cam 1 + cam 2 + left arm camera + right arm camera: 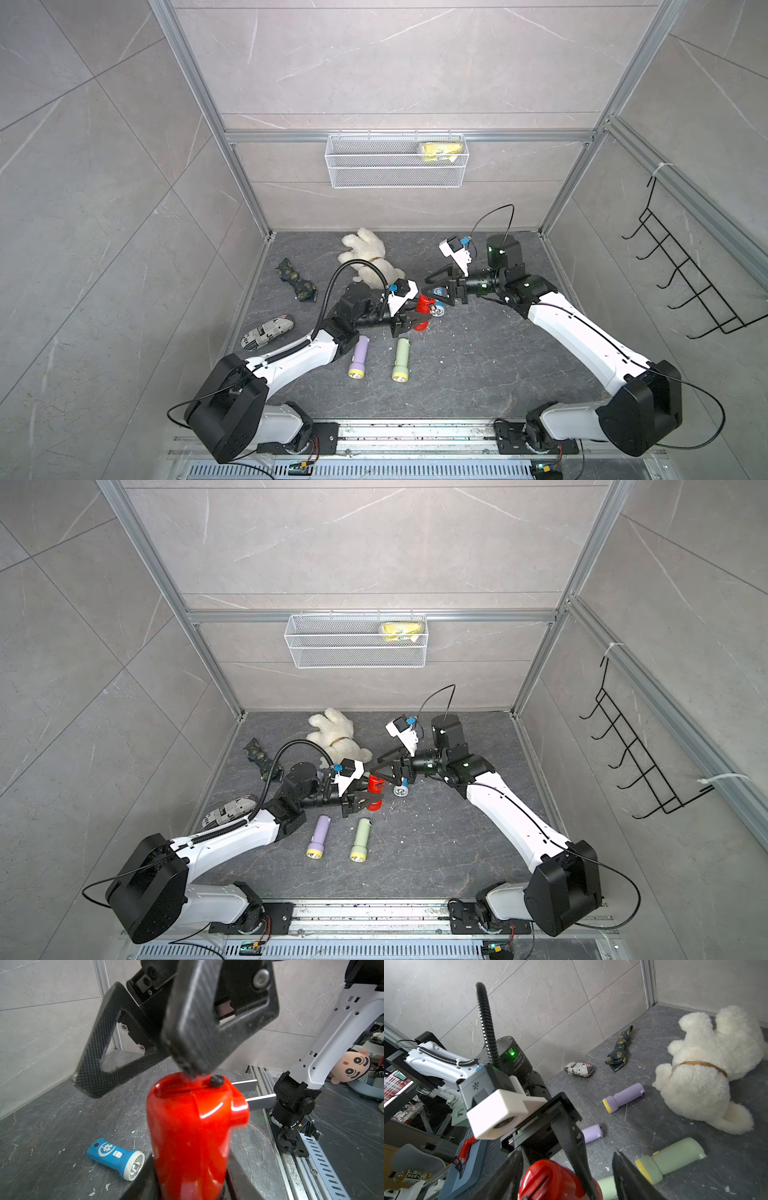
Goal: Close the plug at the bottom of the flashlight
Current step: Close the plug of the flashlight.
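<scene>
The left gripper (422, 320) clamps the flashlight (424, 302); its end with the plug (249, 1093) points to 1 o'clock, touching the open right gripper (430, 289).

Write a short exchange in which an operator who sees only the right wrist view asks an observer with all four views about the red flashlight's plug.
Operator: I see only the end of the red flashlight. Is its plug folded in?
Observer: No. In the left wrist view two metal prongs stick straight out from its side, near that end.
Operator: Where is my right gripper against it?
Observer: It is open, and one fingertip appears to rest on the rim of the flashlight's end, beside a black knob and not on the prongs.
</scene>
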Controlling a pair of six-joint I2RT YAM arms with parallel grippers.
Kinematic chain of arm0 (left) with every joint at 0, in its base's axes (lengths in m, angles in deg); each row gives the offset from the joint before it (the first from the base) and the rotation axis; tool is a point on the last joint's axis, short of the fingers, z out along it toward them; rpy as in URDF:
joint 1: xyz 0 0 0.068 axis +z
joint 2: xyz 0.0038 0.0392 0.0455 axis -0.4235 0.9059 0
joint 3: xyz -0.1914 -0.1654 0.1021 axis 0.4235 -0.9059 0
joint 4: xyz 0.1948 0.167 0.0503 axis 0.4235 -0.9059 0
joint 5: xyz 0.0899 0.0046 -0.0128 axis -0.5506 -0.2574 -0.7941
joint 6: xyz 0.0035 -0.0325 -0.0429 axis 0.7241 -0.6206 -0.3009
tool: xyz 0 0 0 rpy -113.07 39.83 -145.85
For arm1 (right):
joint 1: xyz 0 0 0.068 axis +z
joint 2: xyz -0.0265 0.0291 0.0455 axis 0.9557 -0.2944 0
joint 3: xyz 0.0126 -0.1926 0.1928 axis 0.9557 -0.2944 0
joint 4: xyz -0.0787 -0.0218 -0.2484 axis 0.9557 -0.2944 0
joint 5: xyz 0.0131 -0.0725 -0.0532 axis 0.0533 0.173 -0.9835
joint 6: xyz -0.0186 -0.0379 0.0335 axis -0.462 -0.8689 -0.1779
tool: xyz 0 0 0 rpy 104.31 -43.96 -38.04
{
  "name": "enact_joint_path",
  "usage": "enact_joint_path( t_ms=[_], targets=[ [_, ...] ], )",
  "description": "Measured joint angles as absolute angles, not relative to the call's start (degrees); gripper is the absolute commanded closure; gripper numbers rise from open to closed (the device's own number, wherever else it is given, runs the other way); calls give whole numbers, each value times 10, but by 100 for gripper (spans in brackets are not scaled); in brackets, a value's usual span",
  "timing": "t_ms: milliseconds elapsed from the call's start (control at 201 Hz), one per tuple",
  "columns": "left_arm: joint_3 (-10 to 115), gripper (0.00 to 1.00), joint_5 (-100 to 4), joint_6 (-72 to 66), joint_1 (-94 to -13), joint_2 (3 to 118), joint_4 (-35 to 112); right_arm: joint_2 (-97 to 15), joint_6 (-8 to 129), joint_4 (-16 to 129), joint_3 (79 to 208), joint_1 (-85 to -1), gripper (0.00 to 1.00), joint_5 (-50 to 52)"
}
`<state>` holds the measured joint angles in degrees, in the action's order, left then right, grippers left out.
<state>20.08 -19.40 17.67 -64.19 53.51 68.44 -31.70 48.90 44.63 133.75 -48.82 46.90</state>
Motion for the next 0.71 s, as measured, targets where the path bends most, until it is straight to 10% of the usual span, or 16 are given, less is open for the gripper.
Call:
enact_joint_path(
  t_ms=[707],
  targets=[
    [201,100,-177,157,-633,535,698,-311,500,489,1302,-488,41,508]
  ],
)
